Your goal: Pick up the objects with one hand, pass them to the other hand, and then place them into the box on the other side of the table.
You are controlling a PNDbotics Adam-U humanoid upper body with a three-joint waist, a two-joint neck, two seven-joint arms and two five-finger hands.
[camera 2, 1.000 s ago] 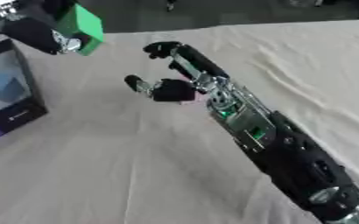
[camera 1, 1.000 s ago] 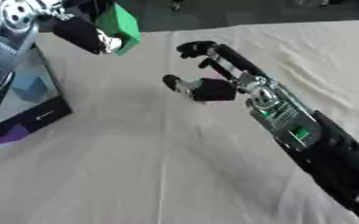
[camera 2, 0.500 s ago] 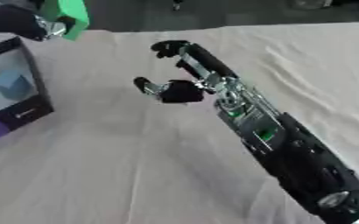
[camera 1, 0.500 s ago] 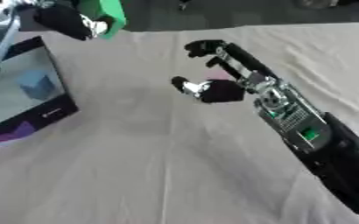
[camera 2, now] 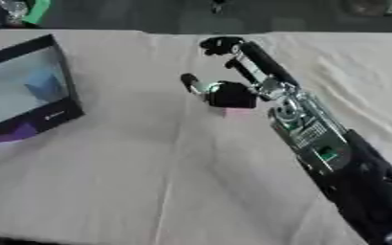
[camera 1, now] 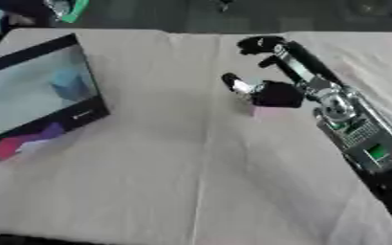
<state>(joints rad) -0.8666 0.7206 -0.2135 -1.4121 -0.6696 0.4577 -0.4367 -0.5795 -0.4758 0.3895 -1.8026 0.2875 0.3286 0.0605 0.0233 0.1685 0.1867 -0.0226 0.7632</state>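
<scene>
A shallow open box with a black rim and a pale blue inside (camera 1: 40,93) lies on the cream cloth-covered table (camera 1: 166,177) and serves as the landmark. Up past the box's far corner, at the top edge of the view, the left hand (camera 1: 59,5) shows only in part, with a bright green block (camera 1: 75,9) against it; whether its fingers are curled round the block I cannot tell. Well to the right of the box, the black and silver right hand (camera 1: 270,72) hangs over the cloth with fingers stretched out and thumb spread, holding nothing. A small pink patch (camera 1: 265,111) shows just beneath its palm.
</scene>
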